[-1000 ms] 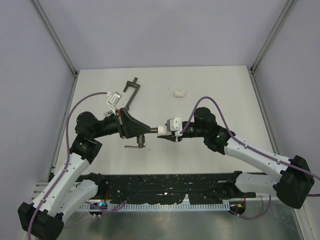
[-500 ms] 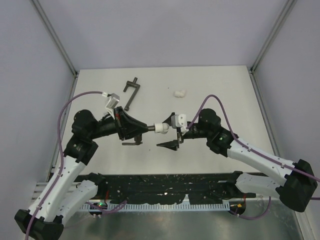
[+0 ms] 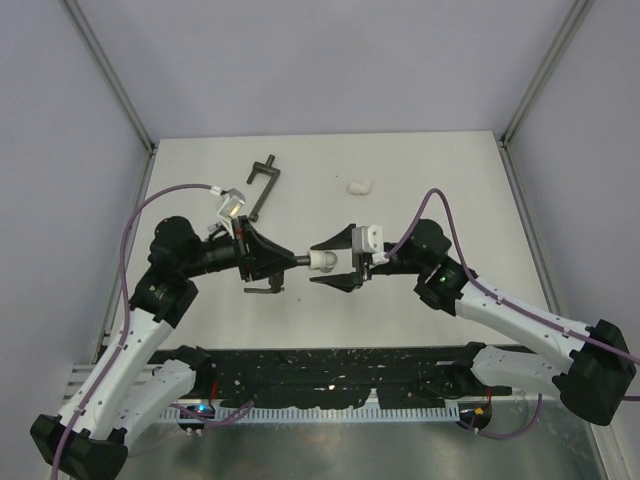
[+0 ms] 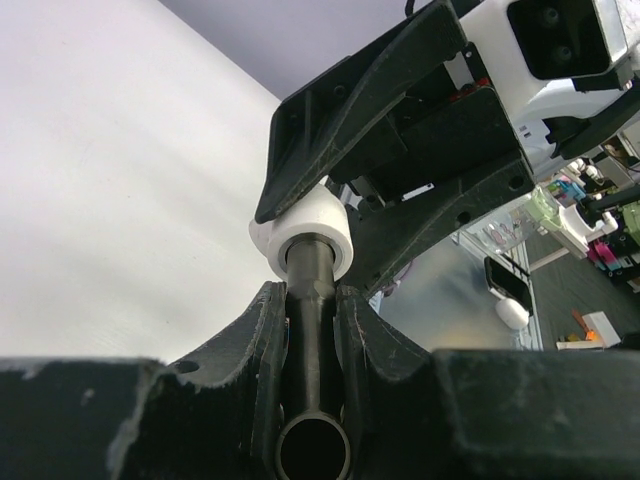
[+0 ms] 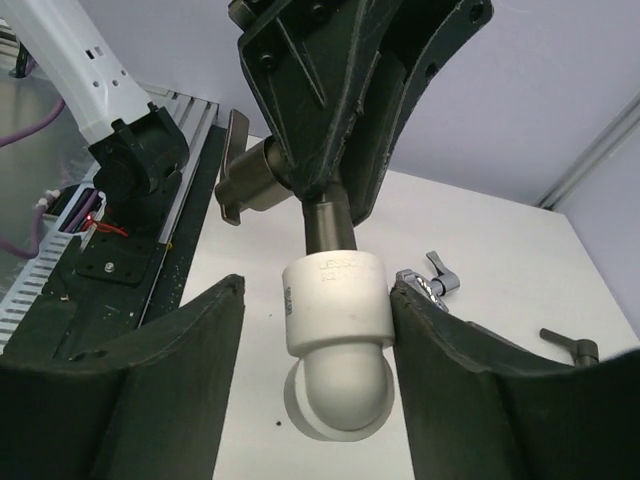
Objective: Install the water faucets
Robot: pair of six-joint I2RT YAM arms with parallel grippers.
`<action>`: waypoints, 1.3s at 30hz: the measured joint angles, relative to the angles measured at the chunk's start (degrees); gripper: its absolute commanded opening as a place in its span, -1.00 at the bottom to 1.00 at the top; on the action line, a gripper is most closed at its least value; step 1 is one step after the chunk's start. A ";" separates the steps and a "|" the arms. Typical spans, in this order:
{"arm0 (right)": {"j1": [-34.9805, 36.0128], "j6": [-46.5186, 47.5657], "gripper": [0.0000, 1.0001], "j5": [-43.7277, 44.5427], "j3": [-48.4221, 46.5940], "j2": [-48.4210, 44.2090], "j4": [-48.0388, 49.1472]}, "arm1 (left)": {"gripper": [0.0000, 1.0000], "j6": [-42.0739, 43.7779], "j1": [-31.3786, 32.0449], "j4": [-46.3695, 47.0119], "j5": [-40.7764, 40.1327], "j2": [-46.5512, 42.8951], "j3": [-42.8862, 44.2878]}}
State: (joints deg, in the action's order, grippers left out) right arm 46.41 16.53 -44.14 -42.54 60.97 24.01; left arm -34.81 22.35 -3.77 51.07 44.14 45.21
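Standing by the rig rn: white table [image 3: 450, 200], left arm [image 3: 130, 345] and right arm [image 3: 510, 312] both reached in so they meet nose to nose over the middle. Left gripper [image 3: 285, 260] is clamped tight on the dark grey-bronze faucet [image 5: 272, 172], pinching its barrel, w/ the lever handle hanging off the near side. So the faucet's up in the air, not on the table. Right gripper [image 3: 318, 262] is spread about halfway, holding nothing; its two fingers bracket the white elbow fitting [image 5: 335, 310] stuck on the faucet's tip, one far side, one near side. There's a clear gap on one side, and I can't tell if the other pad touches. Key bit imo: the faucet's long axis runs pretty much straight from left gripper to right gripper, fitting end pointing right into the open jaws, so the right arm is the closer one. Prob it just needs to close and twist. Back on the table: long dark T-handled bar [image 3: 262, 185], spare elbow [image 3: 358, 186], and a small shiny thing w/ a lever, likely the silver faucet [image 5: 432, 276].
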 measured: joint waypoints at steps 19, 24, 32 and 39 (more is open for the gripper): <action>-0.35 -20.39 -0.90 -2.51 -1.38 5.07 4.61 | -0.11 12.31 -0.37 -0.26 5.51 -1.36 0.00; 0.00 -23.63 -0.90 -1.51 -1.62 5.18 4.26 | 0.43 8.92 -1.16 7.26 1.36 -2.47 -1.92; -0.02 -24.90 -0.90 0.35 -1.62 5.18 3.76 | 0.63 0.61 -3.04 11.78 -7.72 -8.63 -7.98; -0.15 -25.55 -0.90 2.56 -1.62 5.11 3.80 | 0.71 -4.55 -3.37 12.17 -16.50 -18.84 -14.99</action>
State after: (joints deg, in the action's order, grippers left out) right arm 46.26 -9.02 -41.58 -44.16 66.08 27.81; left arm -39.35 18.98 8.40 34.57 25.30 30.22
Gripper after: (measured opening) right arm 0.470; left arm 0.851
